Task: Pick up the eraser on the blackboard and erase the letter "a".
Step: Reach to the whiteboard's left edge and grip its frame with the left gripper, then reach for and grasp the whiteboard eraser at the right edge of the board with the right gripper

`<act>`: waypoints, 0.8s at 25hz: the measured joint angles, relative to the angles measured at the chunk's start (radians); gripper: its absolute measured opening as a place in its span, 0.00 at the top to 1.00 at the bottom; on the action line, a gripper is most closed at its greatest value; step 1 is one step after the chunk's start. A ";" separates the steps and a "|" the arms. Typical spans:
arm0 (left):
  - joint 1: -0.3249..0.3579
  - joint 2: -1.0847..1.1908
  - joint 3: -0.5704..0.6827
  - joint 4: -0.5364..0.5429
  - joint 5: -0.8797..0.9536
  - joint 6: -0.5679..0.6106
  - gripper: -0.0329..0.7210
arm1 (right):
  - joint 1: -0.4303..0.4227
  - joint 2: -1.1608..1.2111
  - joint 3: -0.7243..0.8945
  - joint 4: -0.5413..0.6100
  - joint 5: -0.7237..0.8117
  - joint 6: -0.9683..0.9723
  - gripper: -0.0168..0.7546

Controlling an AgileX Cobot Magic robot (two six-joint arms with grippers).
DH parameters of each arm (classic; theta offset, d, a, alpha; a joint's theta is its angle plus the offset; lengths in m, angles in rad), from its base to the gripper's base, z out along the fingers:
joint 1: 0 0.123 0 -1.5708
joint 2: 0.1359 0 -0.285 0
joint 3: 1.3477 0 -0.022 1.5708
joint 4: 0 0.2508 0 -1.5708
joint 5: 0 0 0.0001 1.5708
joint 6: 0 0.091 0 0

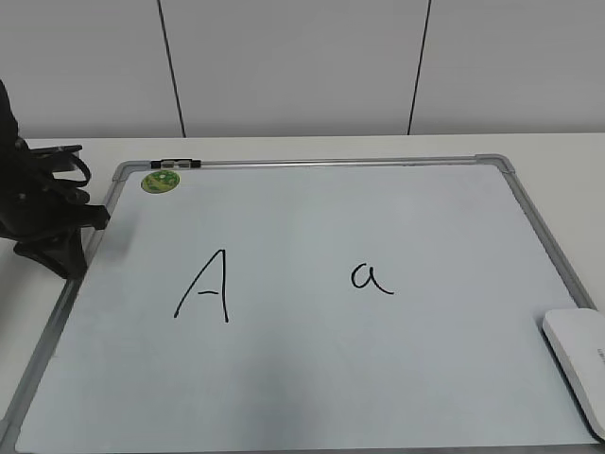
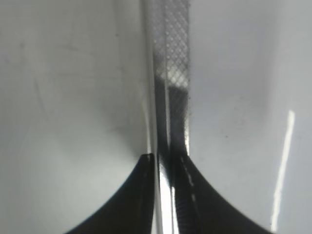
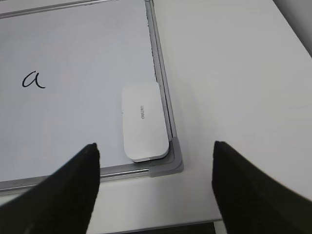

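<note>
Two letters in black marker are showing on the large pale-blue whiteboard with a grey aluminium frame [image 1: 312, 165]: a tall capital "A" [image 1: 203, 286] at centre left and the small lowercase "a" [image 1: 371, 278] at centre right. The white rounded-rectangular plastic eraser [image 1: 579, 361] is lying at the lower right of the exterior frame, by the board's corner. The right hand [image 3: 155, 187] is hanging spread wide above it. The left hand [image 2: 168, 168] is sitting pressed together at the board's left edge, over the white table [image 1: 85, 151].
</note>
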 joint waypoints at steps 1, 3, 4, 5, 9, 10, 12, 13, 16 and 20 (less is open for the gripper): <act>0.000 0.002 -0.001 -0.002 0.000 0.000 0.90 | 0.000 0.000 0.000 0.000 0.000 0.000 0.29; 0.000 0.002 -0.001 -0.011 0.002 0.000 0.91 | 0.000 0.000 0.000 0.000 0.000 0.000 0.29; 0.000 0.002 -0.001 -0.014 0.002 0.000 0.91 | 0.000 0.000 0.000 0.000 0.000 0.000 0.29; 0.000 0.002 -0.001 -0.016 0.002 0.000 0.91 | 0.000 0.006 -0.002 0.000 0.000 0.000 0.29; 0.000 0.002 -0.003 -0.018 0.004 0.000 0.91 | 0.000 0.174 -0.049 0.000 0.000 0.000 0.29; 0.000 0.002 -0.002 -0.018 0.004 0.000 0.91 | 0.000 0.205 -0.057 0.000 0.000 0.000 0.29; 0.000 0.004 -0.002 -0.018 0.008 0.000 0.90 | 0.004 0.330 -0.089 0.000 0.000 0.000 0.29; 0.000 0.004 -0.002 -0.018 0.010 0.000 0.90 | 0.011 0.380 -0.102 0.000 0.000 0.000 0.29; 0.000 0.004 -0.002 -0.012 0.011 0.000 0.88 | 0.038 0.561 -0.149 0.000 0.006 0.000 0.29; 0.000 0.004 -0.002 -0.010 0.012 0.000 0.86 | 0.049 0.796 -0.215 0.018 0.017 0.000 0.29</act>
